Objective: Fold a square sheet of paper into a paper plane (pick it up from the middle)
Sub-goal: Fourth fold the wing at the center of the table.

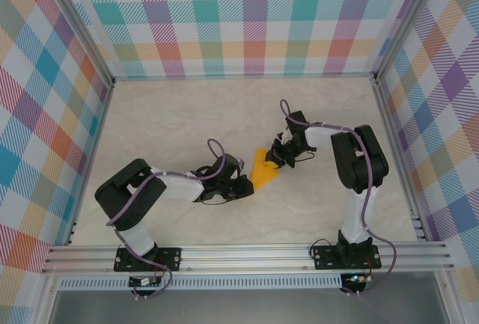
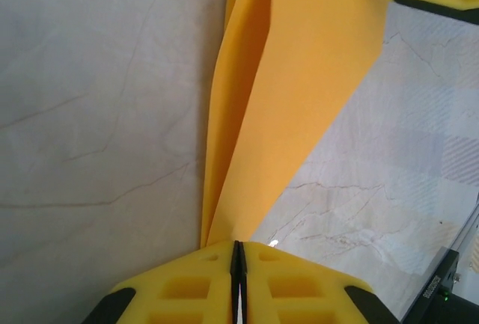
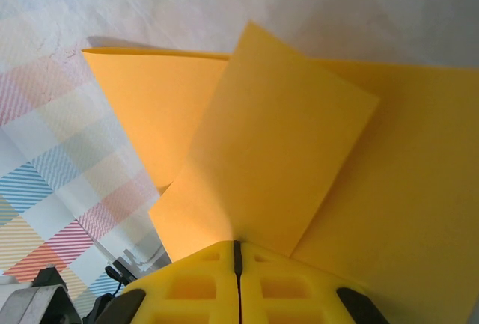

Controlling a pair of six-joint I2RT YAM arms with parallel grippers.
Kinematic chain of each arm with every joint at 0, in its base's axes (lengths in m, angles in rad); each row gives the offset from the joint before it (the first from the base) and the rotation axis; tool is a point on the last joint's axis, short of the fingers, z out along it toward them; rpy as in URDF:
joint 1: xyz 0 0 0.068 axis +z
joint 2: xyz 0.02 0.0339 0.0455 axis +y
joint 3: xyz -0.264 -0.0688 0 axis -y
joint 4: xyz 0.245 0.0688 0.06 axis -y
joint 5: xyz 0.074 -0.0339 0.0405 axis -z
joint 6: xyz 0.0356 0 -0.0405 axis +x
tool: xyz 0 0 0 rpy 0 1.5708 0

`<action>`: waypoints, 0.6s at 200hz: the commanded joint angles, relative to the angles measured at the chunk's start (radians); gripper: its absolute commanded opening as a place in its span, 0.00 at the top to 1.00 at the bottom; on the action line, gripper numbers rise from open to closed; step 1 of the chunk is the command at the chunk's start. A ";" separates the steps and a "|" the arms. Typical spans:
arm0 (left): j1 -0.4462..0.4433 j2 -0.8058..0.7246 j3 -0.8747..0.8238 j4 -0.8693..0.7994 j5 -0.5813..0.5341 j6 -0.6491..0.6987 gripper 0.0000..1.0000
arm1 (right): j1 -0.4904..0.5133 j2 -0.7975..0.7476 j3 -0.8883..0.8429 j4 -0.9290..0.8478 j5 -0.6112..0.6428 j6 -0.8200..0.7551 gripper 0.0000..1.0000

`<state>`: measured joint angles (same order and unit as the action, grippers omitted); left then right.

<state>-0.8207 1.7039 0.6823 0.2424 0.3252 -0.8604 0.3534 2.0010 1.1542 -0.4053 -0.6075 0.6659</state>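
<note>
Near the middle of the tabletop [image 1: 187,114], a little toward 3 o'clock, we saw the paper [image 1: 263,168] between the two arms. The left gripper [image 1: 241,183] was at the paper's 8 o'clock side. Its jaws were slightly open at a thin corner of the paper. The right gripper [image 1: 283,156] was at the 2 o'clock side. Its jaws were clamped on the paper, biting an edge where the layers met.

We thought the step in hand was making a fold. To do it well, we judged that both grips needed to be firm, so the paper could not slip. The arms should move slowly and together, or the thin paper could rip or crumple. The edges should line up before the fold is pressed flat, or the plane would come out crooked.

The paper was orange-yellow, plain and thin. It was not a flat square. One flap lay on top of another, and a sharp crease ran along it. From above it looked like a small triangle. It was not a finished plane yet.
</note>
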 commanded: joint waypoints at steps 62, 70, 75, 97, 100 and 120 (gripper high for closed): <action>0.003 -0.129 0.122 -0.272 -0.026 0.108 0.88 | 0.011 0.120 -0.051 -0.018 0.226 -0.011 0.94; 0.002 -0.114 0.149 -0.264 -0.039 0.111 0.87 | 0.010 0.121 -0.052 -0.018 0.225 -0.012 0.94; 0.003 -0.100 0.164 -0.257 -0.047 0.113 0.87 | 0.012 0.119 -0.051 -0.018 0.226 -0.011 0.94; 0.003 -0.012 0.227 -0.220 -0.039 0.110 0.88 | 0.012 0.119 -0.051 -0.018 0.224 -0.013 0.94; 0.002 -0.003 0.232 -0.223 -0.042 0.110 0.89 | 0.012 0.117 -0.052 -0.019 0.224 -0.013 0.94; 0.002 0.064 0.264 -0.222 -0.063 0.110 0.90 | 0.012 0.114 -0.054 -0.019 0.223 -0.015 0.94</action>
<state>-0.8207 1.6852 0.9218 0.0311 0.2962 -0.7685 0.3534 2.0010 1.1542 -0.4053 -0.6079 0.6659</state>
